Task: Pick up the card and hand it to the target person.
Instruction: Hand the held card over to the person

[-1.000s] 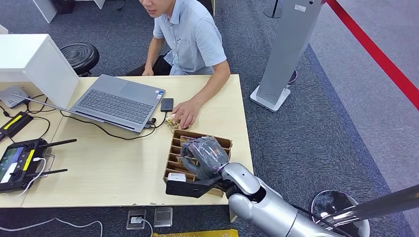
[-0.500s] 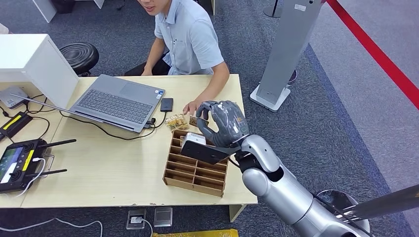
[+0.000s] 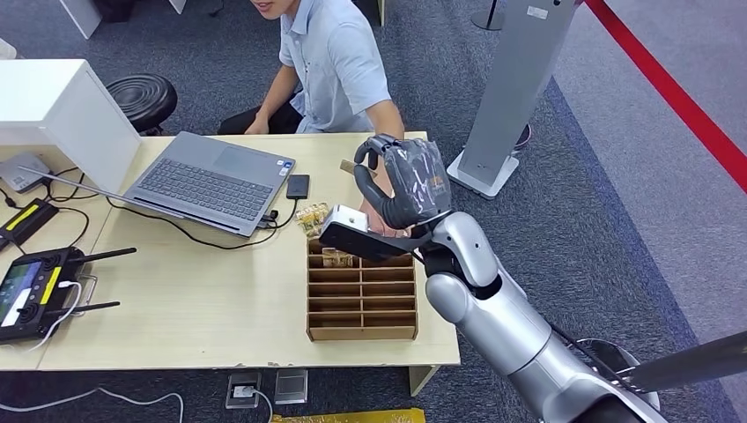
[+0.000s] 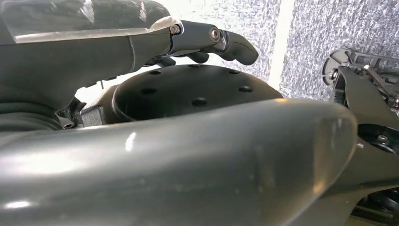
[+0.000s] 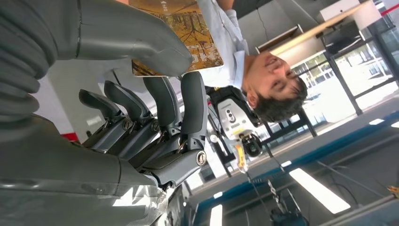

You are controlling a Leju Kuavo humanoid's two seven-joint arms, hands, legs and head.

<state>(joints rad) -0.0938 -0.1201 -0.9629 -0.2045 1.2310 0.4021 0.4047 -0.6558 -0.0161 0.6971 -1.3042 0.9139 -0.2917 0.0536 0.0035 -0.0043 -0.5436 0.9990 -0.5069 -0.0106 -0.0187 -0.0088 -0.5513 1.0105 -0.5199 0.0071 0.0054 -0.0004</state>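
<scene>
Head view: right hand [image 3: 403, 181] has come up off the rack [image 3: 361, 295] since a second ago and holds the card [image 3: 349, 166] over the bench [image 3: 203, 291], by the person [image 3: 339, 62]. Handover's close, I'd guess. Left wrist view: left hand [image 4: 141, 52] can't tell. Right wrist view: card pinched under the thumb.

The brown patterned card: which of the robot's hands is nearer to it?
Right. The right hand grips the brown patterned card above the table; the left hand hangs low near the carpet.

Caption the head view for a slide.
Right hand holds a card above the wooden organizer, toward the seated person.
</scene>
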